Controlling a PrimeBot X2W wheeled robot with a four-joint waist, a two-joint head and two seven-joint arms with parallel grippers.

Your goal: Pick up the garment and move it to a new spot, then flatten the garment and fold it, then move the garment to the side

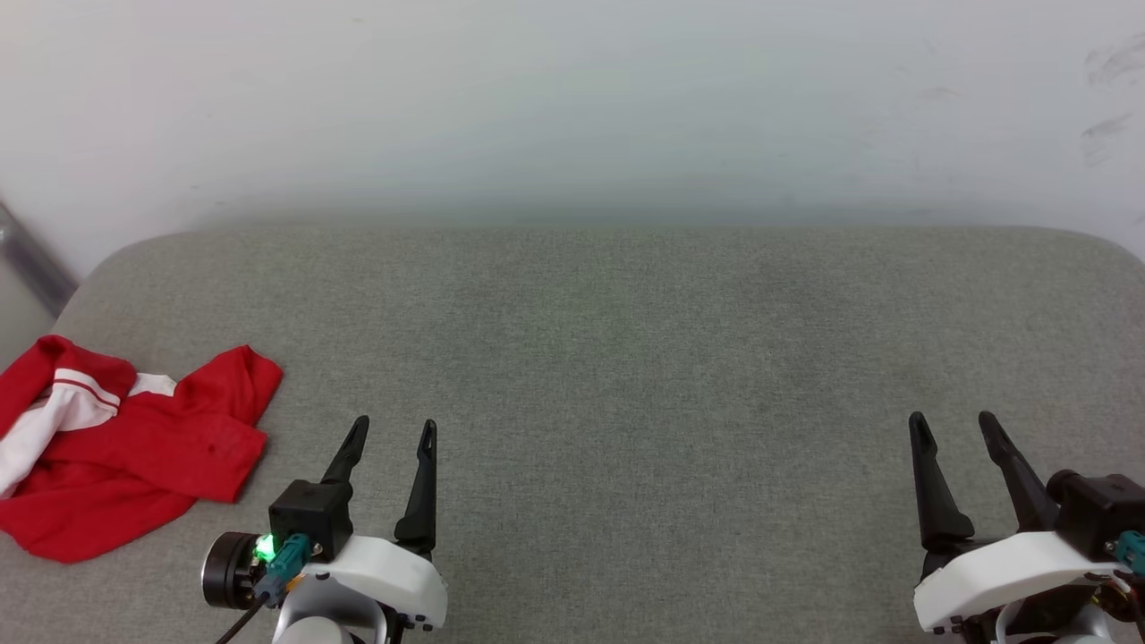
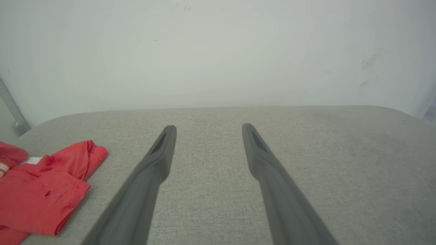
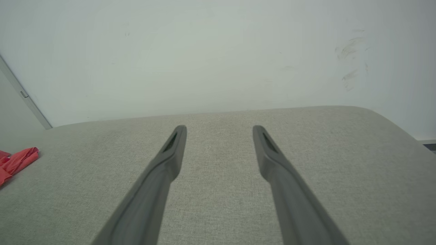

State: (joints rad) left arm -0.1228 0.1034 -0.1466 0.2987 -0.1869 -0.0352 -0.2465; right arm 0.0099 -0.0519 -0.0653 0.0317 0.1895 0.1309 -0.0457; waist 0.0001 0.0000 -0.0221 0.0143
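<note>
The garment (image 1: pixel 134 447) is a red T-shirt with a white sleeve, lying crumpled at the far left of the grey surface and running past the picture's left edge. In the left wrist view the garment (image 2: pixel 44 190) lies to the lower left, and a red corner of the garment (image 3: pixel 18 163) shows at the left edge of the right wrist view. My left gripper (image 1: pixel 394 427) stands open just right of the shirt, not touching it, with nothing between its fingers. At the lower right my right gripper (image 1: pixel 953 422) is open too, far from the cloth.
The grey fabric-covered table (image 1: pixel 626 358) has rounded far corners and meets a pale wall (image 1: pixel 572 107) along its back edge. A metal strip (image 1: pixel 31 259) slants down the wall at the far left. Bare cloth stretches between the two grippers.
</note>
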